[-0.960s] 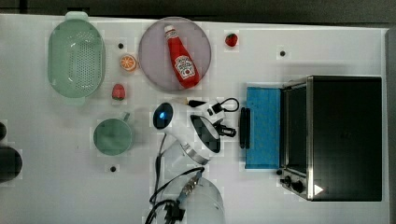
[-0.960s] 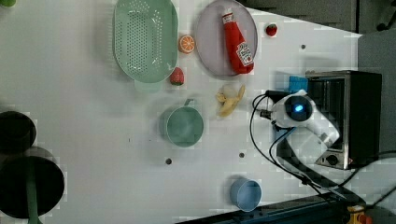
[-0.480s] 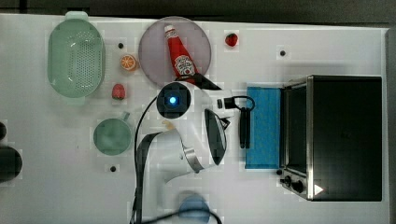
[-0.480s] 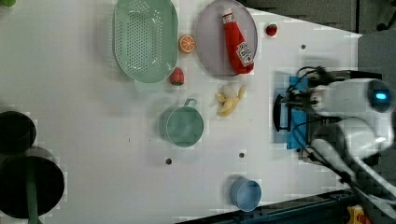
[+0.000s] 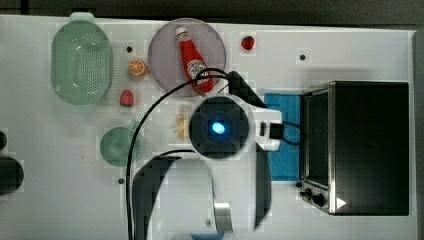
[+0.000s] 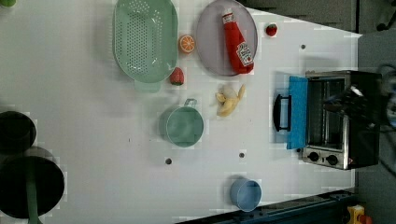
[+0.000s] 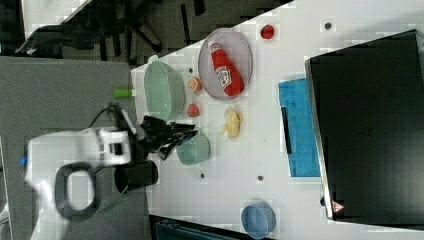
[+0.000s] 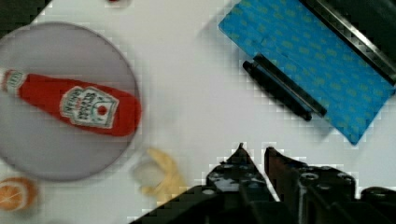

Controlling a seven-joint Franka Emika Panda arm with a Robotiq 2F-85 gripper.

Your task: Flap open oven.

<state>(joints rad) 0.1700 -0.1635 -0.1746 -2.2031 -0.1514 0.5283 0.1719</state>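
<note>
The oven (image 5: pixel 355 145) stands at the top view's right with its black top and silver frame. Its blue door (image 5: pixel 282 130) lies flapped down flat on the white table, and the black bar handle (image 6: pixel 279 112) is at the door's free edge. In the wrist view my gripper (image 8: pixel 254 151) hovers high over the table with the door (image 8: pixel 317 60) and handle (image 8: pixel 280 86) a good way off. Its fingers stand slightly apart with nothing between them. My arm (image 5: pixel 217 127) looms large over the table's middle and hides the door's handle side in the top view.
A grey plate (image 5: pixel 165 60) holds a ketchup bottle (image 5: pixel 192 62). Nearby are a green colander (image 5: pixel 80 62), an orange (image 6: pixel 187 43), a banana (image 6: pixel 229 100), a green cup (image 6: pixel 184 126) and a blue cup (image 6: pixel 245 193). Black pots (image 6: pixel 16 130) sit at the left view's left edge.
My arm has lifted away from the door handle and grown much larger in the top view. The oven door lay open the whole time and has not moved.
</note>
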